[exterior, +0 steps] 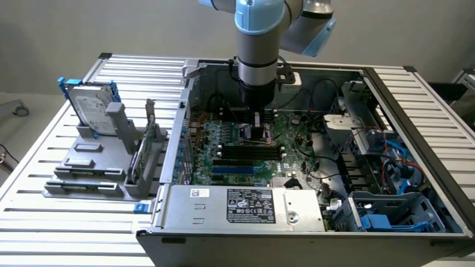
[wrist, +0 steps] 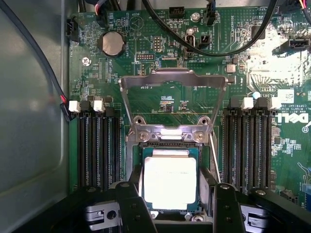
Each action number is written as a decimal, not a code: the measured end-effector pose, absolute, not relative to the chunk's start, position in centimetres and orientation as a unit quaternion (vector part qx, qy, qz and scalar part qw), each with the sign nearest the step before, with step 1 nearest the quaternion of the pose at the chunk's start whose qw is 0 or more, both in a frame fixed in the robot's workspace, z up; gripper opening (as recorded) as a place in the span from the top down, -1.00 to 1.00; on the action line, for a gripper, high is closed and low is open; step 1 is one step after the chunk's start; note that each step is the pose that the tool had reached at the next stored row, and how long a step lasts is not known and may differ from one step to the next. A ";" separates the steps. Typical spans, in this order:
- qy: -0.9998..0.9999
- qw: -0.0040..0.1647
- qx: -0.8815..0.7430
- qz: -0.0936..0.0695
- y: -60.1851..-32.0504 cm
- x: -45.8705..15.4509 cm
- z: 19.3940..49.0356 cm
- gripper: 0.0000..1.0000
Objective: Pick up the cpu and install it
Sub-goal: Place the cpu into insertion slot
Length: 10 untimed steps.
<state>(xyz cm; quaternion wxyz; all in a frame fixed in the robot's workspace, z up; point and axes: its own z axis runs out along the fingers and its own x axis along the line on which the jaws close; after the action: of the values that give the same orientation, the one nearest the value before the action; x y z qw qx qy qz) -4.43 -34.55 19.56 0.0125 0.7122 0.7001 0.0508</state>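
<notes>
The cpu (wrist: 170,182), a small square chip with a pale silvery top, sits between my gripper's (wrist: 172,196) two black fingers (wrist: 132,199), whose inner faces lie against its opposite edges. It is level, directly over the open socket (wrist: 170,145) on the green motherboard (wrist: 146,53); I cannot tell whether it rests in the socket. The socket's metal load plate (wrist: 172,80) stands flipped up behind it. In the exterior view the gripper (exterior: 257,119) reaches down into the open computer case (exterior: 415,111), low over the board's middle.
Black memory slots (wrist: 97,145) flank the socket on both sides. Black cables (wrist: 214,43) arc over the board. The power supply (exterior: 245,203) lies at the case front. A grey fixture with a hard drive (exterior: 93,108) stands on the slatted table at the exterior view's left.
</notes>
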 end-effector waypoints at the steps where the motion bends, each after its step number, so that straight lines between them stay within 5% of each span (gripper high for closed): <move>1: 0.700 0.013 0.712 0.050 -34.6 -4.4 19.5 -0.09; 10: 0.700 0.016 0.712 0.047 -34.5 -4.4 19.5 -0.09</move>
<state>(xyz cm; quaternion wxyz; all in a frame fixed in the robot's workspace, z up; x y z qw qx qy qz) -4.43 -34.47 19.45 0.0158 0.7121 0.7003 0.0474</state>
